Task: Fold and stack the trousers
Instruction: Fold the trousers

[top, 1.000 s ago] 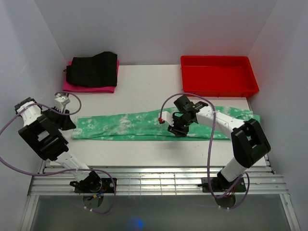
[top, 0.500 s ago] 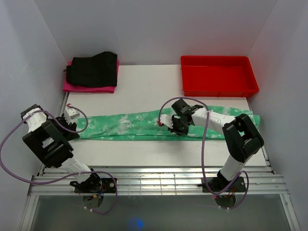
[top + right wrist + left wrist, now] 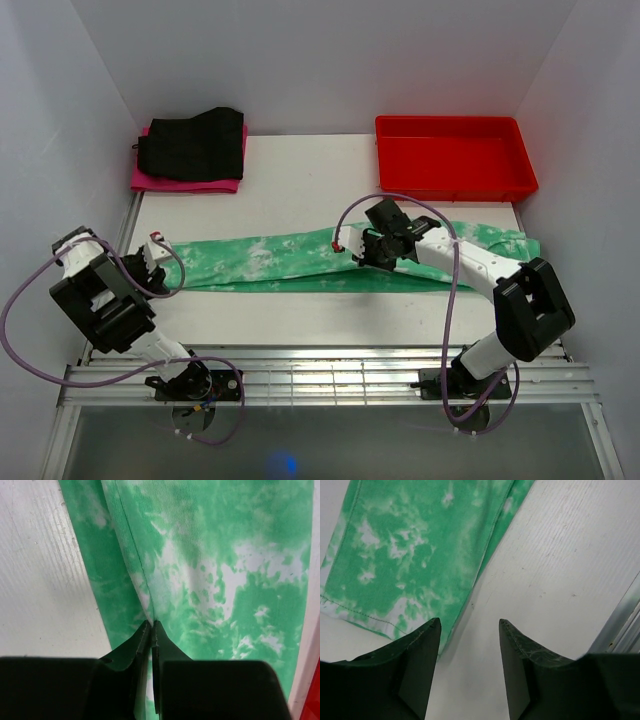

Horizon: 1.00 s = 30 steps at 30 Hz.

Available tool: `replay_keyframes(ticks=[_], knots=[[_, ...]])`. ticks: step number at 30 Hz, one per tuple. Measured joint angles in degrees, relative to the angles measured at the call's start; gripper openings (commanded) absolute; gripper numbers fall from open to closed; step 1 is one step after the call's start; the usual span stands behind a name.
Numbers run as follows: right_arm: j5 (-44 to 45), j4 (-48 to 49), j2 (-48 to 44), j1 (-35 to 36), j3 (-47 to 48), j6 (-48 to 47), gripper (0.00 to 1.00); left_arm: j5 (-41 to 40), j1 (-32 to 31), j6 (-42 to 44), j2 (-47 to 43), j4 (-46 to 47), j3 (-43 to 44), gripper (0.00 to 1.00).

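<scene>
Gathering the cloth for a first crosswise fold appears to be the step in hand. Bright green, white-blotched tie-dye fabric trousers (image 3: 260, 262) are lying in a long, flat band across the white worktop (image 3: 300, 190), reaching from its left edge to its right side, with the legs seemingly laid one upon the other.

The right end effector (image 3: 151, 626) is sitting near the middle of that band with its two dark fingers pressed together — a stitched seam and a soft ridge of fabric are running straight into the tips, so it is apparently pinching the trousers. The left end effector (image 3: 469, 625) is hanging over the hem end with its fingers apart, one above green cloth and one above bare worktop, gripping nothing.

The next move is probably calling for the left one to close on the hem, so that both can carry the cloth over together — thin, limp fabric like this is apt to slip or bunch.

At the back, a plain black folded garment (image 3: 190, 145) is resting on a plain pink one (image 3: 185, 185). A shallow red plastic tray (image 3: 455, 188) is standing well apart to the right.
</scene>
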Motion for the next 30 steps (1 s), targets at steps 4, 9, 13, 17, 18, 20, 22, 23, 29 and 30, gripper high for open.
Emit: replay_keyframes(ticks=[4,9,13,17,18,20,22,23,29,30], knots=[[-0.2,0.1,-0.1,0.0,-1.3,0.0,0.08,-0.7,-0.1,0.5,0.7,1.4,-1.2,0.57],[-1.2,1.1,-0.1,0.1,-4.7,-0.9,0.08,-2.5,-0.5,0.9,1.4,5.1,-4.2,0.43],[-1.4,3.5,0.3,0.1,-9.3,-1.7,0.08,-3.6,-1.2,1.1,3.1,7.5,-4.6,0.26],[-1.4,4.4,0.5,0.0,-10.8,-2.6,0.08,-3.3,-1.1,1.2,6.5,5.8,-1.2,0.32],[-1.4,4.5,0.4,0.0,-10.9,-2.7,0.08,-2.6,-0.8,0.8,7.6,4.1,1.1,0.38],[-1.6,4.5,0.4,0.0,-10.9,-2.8,0.08,0.3,-0.2,-1.7,9.2,1.9,6.5,0.51],[-1.7,4.4,0.5,-0.1,-10.8,-2.8,0.08,4.1,0.2,-6.6,9.7,0.9,11.8,0.55],[-1.8,4.2,0.7,-0.1,-10.6,-2.8,0.08,6.4,0.3,-8.9,9.4,0.9,13.8,0.56],[-2.2,2.2,3.1,-0.2,-8.2,-2.6,0.36,11.4,-7.2,-29.3,1.1,6.1,7.7,0.58],[-2.2,2.1,3.3,-0.3,-7.8,-2.3,0.52,11.2,-9.4,-33.2,0.1,8.1,5.3,0.55]])
